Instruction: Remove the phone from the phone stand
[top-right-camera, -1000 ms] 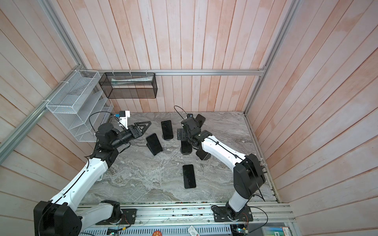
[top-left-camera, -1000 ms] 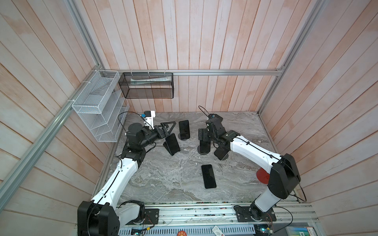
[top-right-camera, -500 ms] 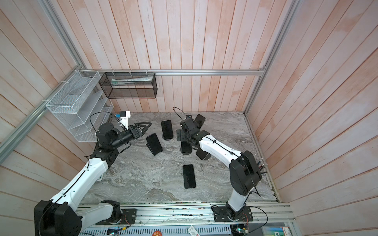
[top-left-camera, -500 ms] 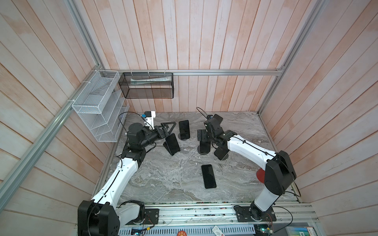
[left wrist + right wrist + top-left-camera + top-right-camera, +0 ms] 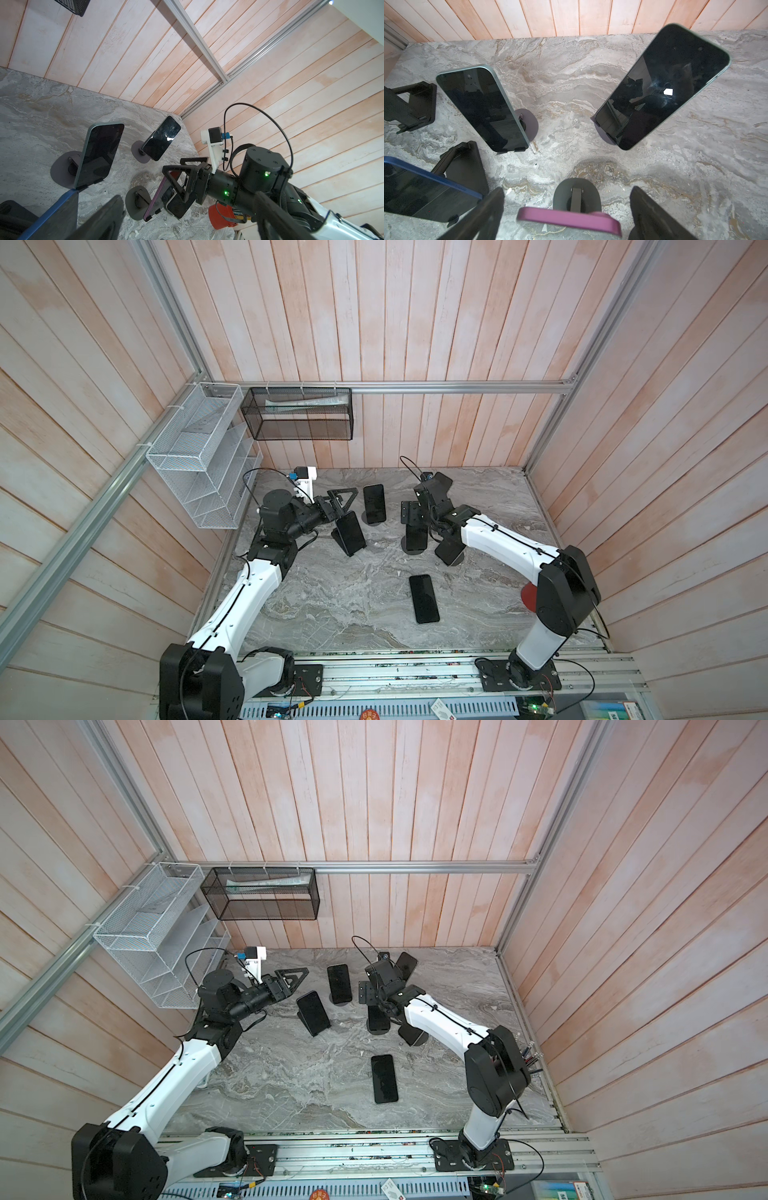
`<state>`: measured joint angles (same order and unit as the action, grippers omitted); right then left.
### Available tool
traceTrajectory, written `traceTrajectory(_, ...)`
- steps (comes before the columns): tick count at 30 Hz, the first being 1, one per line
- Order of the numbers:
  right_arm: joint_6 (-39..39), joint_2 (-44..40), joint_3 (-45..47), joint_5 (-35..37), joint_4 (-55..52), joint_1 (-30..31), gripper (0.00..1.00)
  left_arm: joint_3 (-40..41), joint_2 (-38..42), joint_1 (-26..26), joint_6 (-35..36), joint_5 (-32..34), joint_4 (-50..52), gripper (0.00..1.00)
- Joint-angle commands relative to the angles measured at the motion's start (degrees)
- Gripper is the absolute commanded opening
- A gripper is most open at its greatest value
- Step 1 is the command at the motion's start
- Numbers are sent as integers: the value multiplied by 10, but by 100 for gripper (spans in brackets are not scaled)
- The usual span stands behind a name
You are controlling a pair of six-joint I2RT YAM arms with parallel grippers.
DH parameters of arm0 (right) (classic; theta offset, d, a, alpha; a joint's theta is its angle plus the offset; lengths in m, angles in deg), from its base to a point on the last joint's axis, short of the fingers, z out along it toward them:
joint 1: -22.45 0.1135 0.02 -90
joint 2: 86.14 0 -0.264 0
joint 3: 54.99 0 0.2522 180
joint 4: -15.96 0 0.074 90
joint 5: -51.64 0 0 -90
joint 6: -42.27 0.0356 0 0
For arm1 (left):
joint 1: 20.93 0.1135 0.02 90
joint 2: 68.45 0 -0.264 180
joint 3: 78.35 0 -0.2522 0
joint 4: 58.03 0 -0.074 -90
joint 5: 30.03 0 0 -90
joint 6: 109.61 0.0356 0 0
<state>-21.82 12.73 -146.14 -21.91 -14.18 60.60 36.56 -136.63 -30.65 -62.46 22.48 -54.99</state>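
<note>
A purple phone (image 5: 569, 221) stands tilted on a black phone stand with a round base (image 5: 577, 197). My right gripper (image 5: 569, 220) is open, one finger on each side of the phone's top edge, not touching it. In both top views the right gripper (image 5: 415, 514) (image 5: 372, 992) hangs over this phone (image 5: 415, 537) (image 5: 378, 1021). In the left wrist view its triangular fingers (image 5: 178, 180) flank the phone (image 5: 158, 197). My left gripper (image 5: 343, 499) (image 5: 293, 979) is open and empty, just behind a blue-edged phone (image 5: 351, 533) on its own stand.
More phones on stands stand close around: a green-edged one (image 5: 483, 108), another (image 5: 662, 87), and one (image 5: 449, 549) under my right forearm. A phone (image 5: 424, 598) lies flat near the front. A red cup (image 5: 220, 214) sits by the right wall. Wire baskets (image 5: 199, 456) (image 5: 299, 414) hang at the back left.
My right wrist has shifted slightly to the left over the purple phone. The left arm has not moved.
</note>
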Motion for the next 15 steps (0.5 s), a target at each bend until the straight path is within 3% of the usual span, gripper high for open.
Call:
traceTrajectory(1,17,12,9,19,3,2,94,-14,0,-1,10,2,1,99)
traceTrajectory(15,35,25,18,37,10,12,91,-13,-1,-1,6,2,-2,99)
